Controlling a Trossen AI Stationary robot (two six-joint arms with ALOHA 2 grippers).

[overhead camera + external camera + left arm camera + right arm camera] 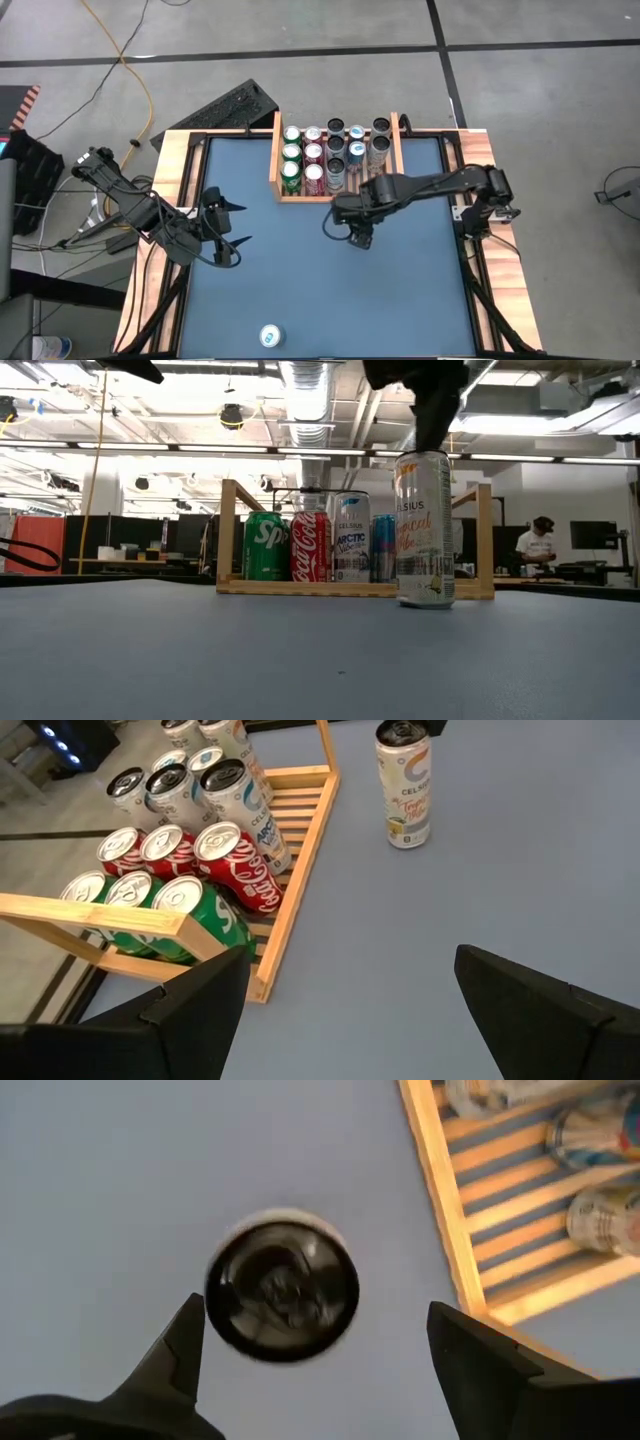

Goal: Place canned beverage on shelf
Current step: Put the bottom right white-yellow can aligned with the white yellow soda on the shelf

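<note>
Celsius can upright just outside crowded shelf

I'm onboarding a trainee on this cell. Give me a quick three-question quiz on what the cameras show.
1. True or false: the tall white can stands inside the shelf.
2. The right tool is: A) shut on a can, B) open, over the tall white can, C) out of every view.
3. Fill in: the shelf's column on the left arm's side holds ___ cans (colour).

Key: 1 false, it stands on the table in front of the shelf. 2 B. 3 green.
</note>
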